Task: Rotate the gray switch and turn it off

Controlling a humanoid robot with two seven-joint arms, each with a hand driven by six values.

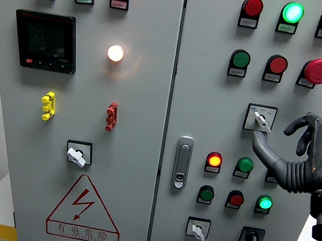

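The gray switch (261, 119) sits on the right-hand door, below the green and red buttons and above the lit red lamp (214, 160), its lever tilted down to the right. The right hand (292, 149) reaches in from the right, fingers loosely spread, one fingertip near the lever without touching it. This looks like the approach stage; next the fingers need to pinch the lever and twist it.

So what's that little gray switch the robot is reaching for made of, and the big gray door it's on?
The gray switch looks like smooth plastic: its small knob is pale and slightly glossy, though that's hard to be sure of. The cabinet door looks like painted sheet metal, flat, with an even matte gray coat. The right hand has dark, ribbed, rubbery-looking fingers.
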